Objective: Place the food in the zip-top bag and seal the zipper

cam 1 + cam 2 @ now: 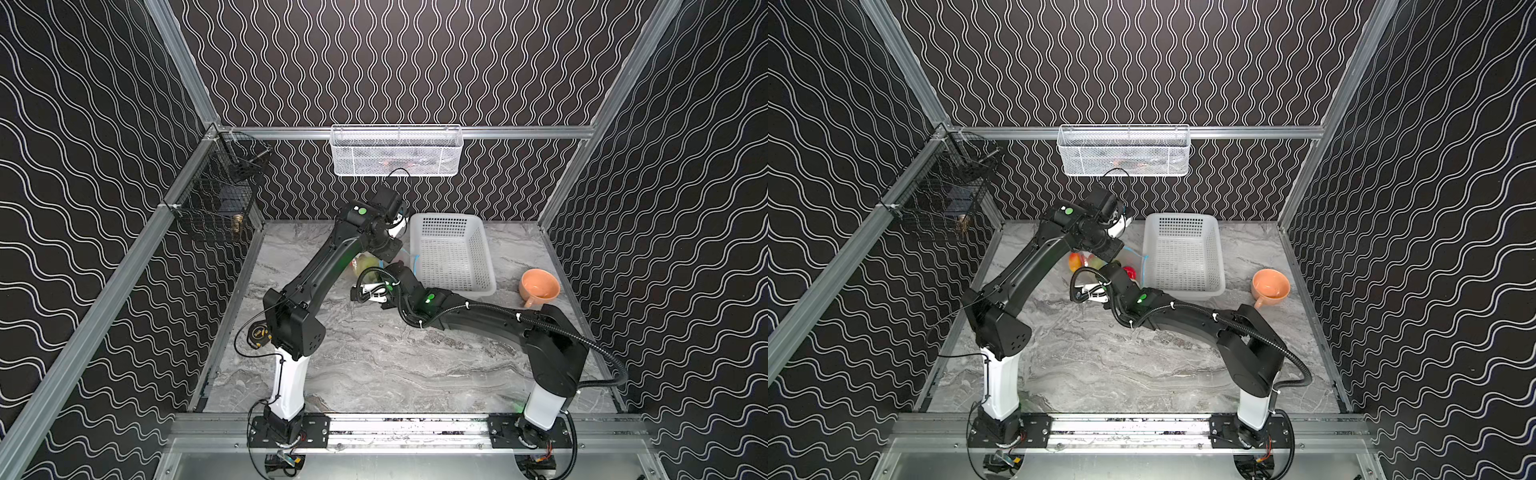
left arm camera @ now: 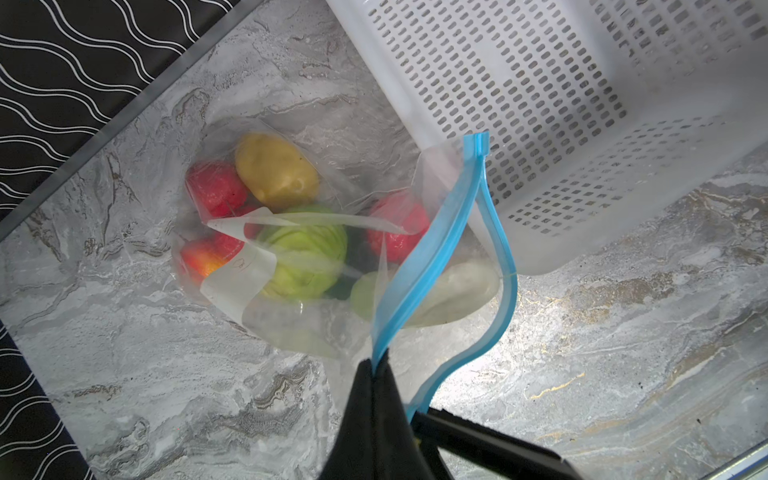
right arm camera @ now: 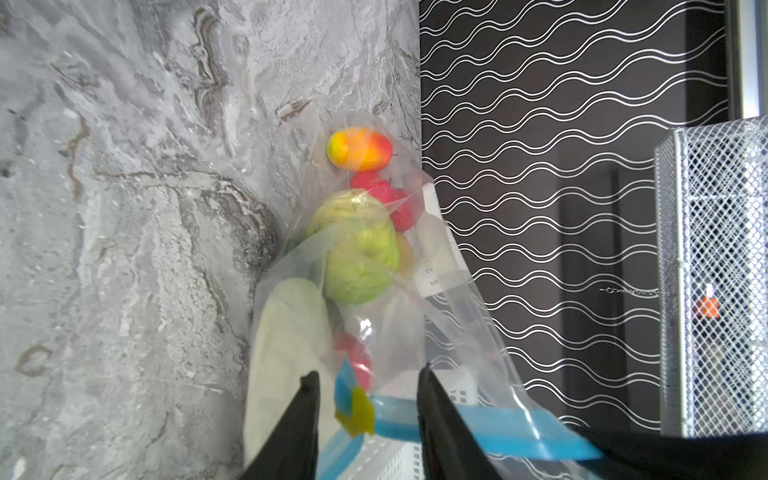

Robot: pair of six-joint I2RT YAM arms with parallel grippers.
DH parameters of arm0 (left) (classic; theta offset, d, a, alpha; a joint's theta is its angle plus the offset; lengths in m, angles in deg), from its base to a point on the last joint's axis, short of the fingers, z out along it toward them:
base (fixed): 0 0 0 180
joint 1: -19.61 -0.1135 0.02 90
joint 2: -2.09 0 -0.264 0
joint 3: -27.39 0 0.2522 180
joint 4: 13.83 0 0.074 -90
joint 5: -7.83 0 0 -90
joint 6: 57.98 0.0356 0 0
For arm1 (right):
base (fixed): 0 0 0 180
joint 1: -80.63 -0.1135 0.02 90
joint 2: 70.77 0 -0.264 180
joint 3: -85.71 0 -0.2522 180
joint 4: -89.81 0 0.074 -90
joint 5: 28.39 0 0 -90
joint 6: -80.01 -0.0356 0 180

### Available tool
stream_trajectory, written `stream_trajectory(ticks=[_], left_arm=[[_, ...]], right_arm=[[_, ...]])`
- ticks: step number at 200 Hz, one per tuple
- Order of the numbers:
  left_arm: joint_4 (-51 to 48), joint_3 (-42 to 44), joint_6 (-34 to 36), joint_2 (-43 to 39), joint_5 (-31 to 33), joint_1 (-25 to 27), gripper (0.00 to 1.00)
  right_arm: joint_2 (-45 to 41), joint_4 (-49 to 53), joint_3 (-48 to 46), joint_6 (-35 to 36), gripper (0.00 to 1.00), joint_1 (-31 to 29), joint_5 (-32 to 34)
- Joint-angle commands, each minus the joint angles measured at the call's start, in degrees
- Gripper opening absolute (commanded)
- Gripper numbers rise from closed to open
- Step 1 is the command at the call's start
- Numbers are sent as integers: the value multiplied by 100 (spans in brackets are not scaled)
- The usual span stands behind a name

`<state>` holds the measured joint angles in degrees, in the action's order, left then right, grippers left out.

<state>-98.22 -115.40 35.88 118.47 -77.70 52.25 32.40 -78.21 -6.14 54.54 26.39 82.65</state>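
Plainly, the risk now sits at the zipper [image 2: 432, 257]. Our left gripper [image 2: 376, 365] is clamped tight on one end of the blue strip, holding up the mouth of the zip-top bag [image 2: 291, 328]. Beyond its tips the two blue tracks bow apart, so the mouth gapes. Our right gripper [image 3: 368, 372] has its jaws narrowly apart, with the yellow slider tab [image 3: 359, 409] between them and, as far as we can tell, touching neither.

If those jaws close off-centre, we judge the tab may twist or slip out. If they pull before the tracks line up, the slider could jam and leave a gap. A hard pull could also drag the strip from the left grip.

The food lies inside the bag, ahead of both tools. The green cabbage [image 2: 305, 249] and yellow potato [image 2: 276, 170] sit deep, but the white long vegetable [image 2: 449, 291] is at the mouth, where the closing tracks could catch it.

The bag rests on a grey marbled tabletop [image 2: 166, 374] that looks smooth, so we expect it to slide when tugged. A white perforated basket [image 2: 540, 104] stands just past the zipper's far end from the left tool and could snag the strip. Black walls with white wavy lines enclose us, and a white mesh basket [image 1: 397, 149] hangs on the back rail.
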Motion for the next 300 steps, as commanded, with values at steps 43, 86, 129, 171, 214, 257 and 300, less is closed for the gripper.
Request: stream_trajectory(ticks=[43,86,129,171,214,257,300], left_arm=[[-211,-134,30,32,10,-12,0],[-295,-244,-33,100,49,-12,0],[-1020,-1373,-32,702,326,-142,98],[-620,-1595,-89,397,140,-992,99],[-20,-1231,5,-271,-74,-1938,99],[583,-511,-241,-890,-1924,-3512,99],[1465,1087,337,-1521,-2888,-3818,99]], right_arm=[[131,-24,176,78,2,18,23],[133,14,234,-124,0,27,-80],[181,194,489,-653,0,54,-188],[252,258,594,-1067,0,106,-251],[425,665,1327,-1665,0,219,-717],[731,1019,2227,-2232,0,402,-1341],[1161,1578,3234,-2847,0,590,-2011]])
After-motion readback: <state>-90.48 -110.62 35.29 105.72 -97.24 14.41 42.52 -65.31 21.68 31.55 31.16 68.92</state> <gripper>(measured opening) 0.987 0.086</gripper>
